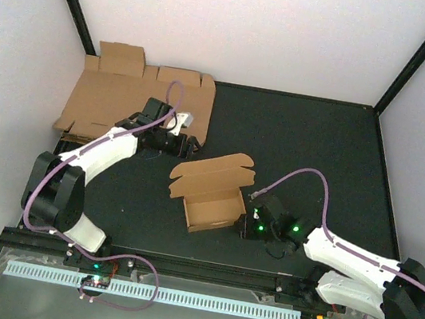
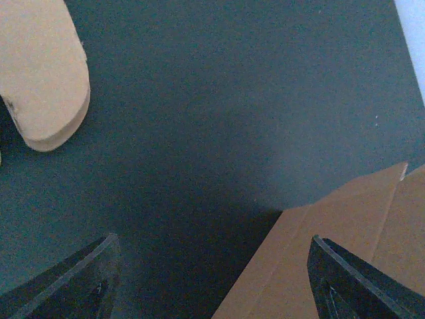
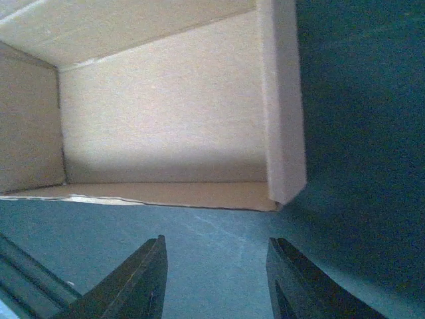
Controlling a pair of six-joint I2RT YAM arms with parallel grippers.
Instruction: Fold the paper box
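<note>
Dark desk (image 1: 304,142) is carrying the paper box (image 1: 211,196) at centre: tray walls standing, lid gaping toward 12 o'clock, so closing and tucking are looking undone. Right tool (image 1: 243,221) is sitting at its 3 o'clock, half-spread, empty. Left tool (image 1: 190,146) is hovering at 10 o'clock, wide, empty.

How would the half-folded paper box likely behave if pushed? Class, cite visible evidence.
The paper box would probably slide rather than tip: it sits low and wide on the flat table. It is likely light, being empty thin cardboard. Its open lid may flop, since only one fold holds it.
</note>
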